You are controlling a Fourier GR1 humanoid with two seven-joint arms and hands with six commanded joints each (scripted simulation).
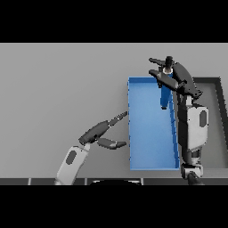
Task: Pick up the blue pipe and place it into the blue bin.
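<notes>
Right hand (171, 73) over blue bin (149, 133), fingers curled round blue pipe (165, 95).
Pipe hangs upright above bin's far right corner. Left hand (100, 133) on table (62, 89) left of bin, fingers straight, holding nothing.

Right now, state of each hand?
Left hand: open, fingers straight, holding nothing.
Right hand: shut on the blue pipe, above the blue bin.
</notes>
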